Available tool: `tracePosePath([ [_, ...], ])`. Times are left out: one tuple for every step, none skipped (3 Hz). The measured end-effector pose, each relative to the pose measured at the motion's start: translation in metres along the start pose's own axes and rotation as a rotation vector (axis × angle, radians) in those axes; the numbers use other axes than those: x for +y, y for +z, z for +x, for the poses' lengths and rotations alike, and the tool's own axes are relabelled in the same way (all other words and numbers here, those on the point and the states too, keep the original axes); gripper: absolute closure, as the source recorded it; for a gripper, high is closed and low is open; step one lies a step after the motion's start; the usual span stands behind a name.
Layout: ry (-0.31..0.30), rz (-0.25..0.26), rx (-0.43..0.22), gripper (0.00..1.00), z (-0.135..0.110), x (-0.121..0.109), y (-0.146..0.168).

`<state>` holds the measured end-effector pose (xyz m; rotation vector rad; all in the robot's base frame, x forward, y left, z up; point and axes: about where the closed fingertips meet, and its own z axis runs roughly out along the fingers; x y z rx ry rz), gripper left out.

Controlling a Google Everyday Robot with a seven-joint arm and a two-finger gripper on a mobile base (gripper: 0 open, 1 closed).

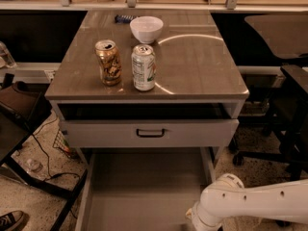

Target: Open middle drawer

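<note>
The middle drawer [144, 196] lies pulled well out beneath the upper drawer [150, 133], and the gripper [193, 220], low at its right side with its hold impossible to tell, should draw straight outward, never sideways

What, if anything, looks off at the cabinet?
Nothing spilled or damaged. The gold can, the white can and the bowl stand upright on the cabinet top. The middle drawer is pulled far out, grey inside showing. The arm sits low right; its hand is out of view.
</note>
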<state>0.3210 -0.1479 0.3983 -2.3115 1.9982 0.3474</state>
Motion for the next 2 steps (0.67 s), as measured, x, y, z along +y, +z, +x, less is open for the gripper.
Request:
tracePosePath([
  [0.000,-0.001,0.000,0.00,0.0000,0.0005,0.0004],
  [0.000,-0.001,0.000,0.00,0.0000,0.0005,0.0005],
])
